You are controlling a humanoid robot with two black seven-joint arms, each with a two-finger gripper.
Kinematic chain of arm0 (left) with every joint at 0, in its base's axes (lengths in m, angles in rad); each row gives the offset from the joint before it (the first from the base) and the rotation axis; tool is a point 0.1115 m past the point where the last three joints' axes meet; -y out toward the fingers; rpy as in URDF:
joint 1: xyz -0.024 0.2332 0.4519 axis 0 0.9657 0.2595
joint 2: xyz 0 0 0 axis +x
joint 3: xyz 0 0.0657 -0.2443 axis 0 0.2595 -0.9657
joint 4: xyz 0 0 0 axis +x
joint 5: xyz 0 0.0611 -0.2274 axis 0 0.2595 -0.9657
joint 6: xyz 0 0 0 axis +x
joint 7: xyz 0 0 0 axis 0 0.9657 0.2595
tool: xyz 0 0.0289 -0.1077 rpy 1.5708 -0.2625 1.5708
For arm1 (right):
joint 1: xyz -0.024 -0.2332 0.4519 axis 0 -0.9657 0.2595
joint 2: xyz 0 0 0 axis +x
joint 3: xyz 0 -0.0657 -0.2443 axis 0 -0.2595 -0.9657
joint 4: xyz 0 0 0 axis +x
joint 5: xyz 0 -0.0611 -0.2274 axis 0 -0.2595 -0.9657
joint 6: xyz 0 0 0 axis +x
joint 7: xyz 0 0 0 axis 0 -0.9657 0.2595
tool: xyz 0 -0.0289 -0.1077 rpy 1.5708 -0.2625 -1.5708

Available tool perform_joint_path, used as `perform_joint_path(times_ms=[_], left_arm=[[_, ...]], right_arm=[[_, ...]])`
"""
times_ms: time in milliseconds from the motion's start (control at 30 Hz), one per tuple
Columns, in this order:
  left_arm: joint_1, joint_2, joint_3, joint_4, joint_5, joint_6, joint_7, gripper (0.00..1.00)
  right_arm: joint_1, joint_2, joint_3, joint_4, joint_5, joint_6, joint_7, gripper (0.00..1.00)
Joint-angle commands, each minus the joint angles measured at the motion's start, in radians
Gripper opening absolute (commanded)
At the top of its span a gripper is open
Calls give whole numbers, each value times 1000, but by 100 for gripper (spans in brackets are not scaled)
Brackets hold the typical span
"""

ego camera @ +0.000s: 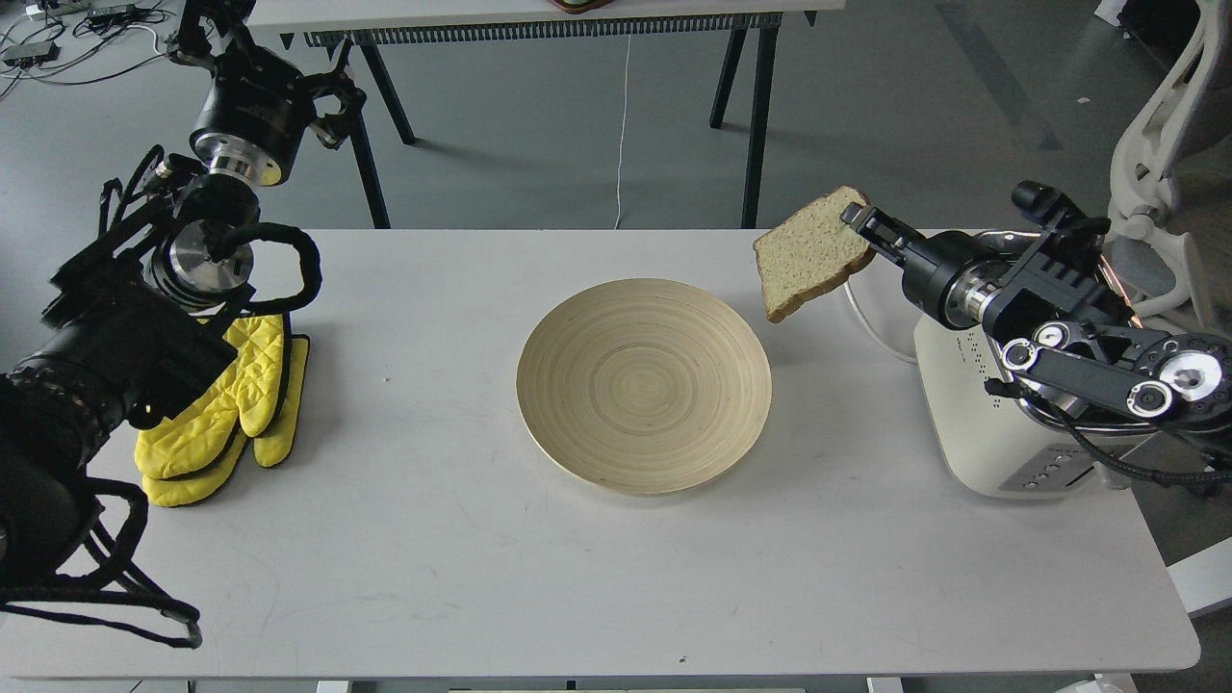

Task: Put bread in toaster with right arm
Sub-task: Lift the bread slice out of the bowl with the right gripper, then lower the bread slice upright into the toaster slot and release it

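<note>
My right gripper [859, 224] is shut on the right edge of the bread [807, 253], a pale speckled slice with a brown crust. It holds the slice tilted in the air above the table's back right, just beyond the plate's far right rim. The cream-white toaster [991, 433] stands at the table's right; my right arm [1068, 318] covers its chrome top and slots. My left gripper [202, 29] is up at the far left, beyond the table; its fingers cannot be told apart.
A round wooden plate [643, 385] lies bare at the table's middle. Yellow oven mitts [226, 414] lie at the left under my left arm. The toaster's white cord [861, 308] runs over the table's back edge. A white chair [1165, 144] stands behind the toaster.
</note>
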Motion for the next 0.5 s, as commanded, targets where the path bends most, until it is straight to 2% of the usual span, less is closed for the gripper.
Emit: perform_joint_path(times_ms=[0, 133, 367, 467], left_arm=[[-2, 0, 0, 0, 0, 0, 0, 100], [-2, 0, 0, 0, 0, 0, 0, 100], [0, 0, 0, 0, 0, 0, 0, 100], [0, 0, 0, 0, 0, 0, 0, 100]], right_arm=[[80, -117, -3, 58, -28, 41, -31, 4], [106, -224, -5, 117, -161, 69, -66, 3], [115, -387, -40, 141, -327, 78, -66, 3], [128, -466, -39, 204, -369, 121, -66, 4]])
